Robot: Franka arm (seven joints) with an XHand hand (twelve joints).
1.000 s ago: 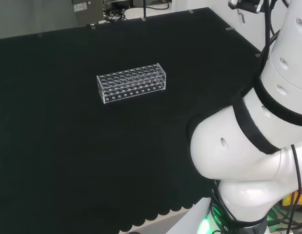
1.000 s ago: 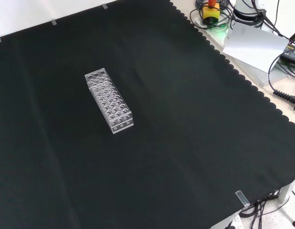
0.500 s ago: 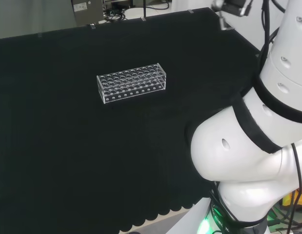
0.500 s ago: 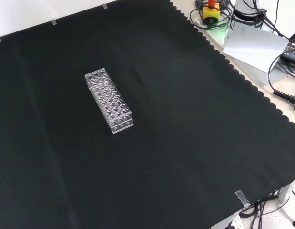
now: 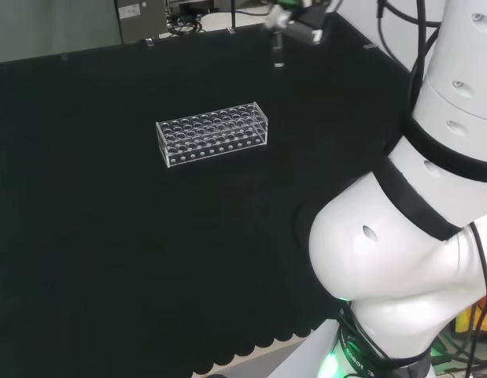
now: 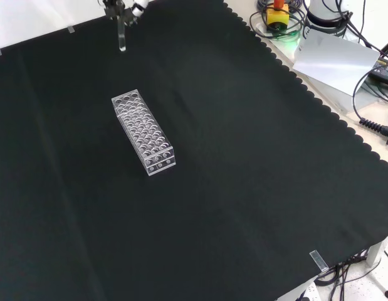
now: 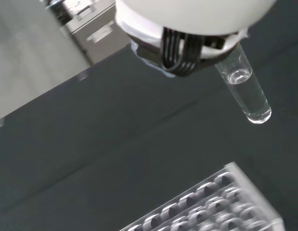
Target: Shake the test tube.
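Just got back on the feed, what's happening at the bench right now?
The hand is holding a clear test tube up in the air above the black cloth, with the tube hanging down from it. The wrist view shows a little clear liquid in the tube's lower end. A clear test tube rack stands on the cloth, apart from the tube; I see no tubes in it.
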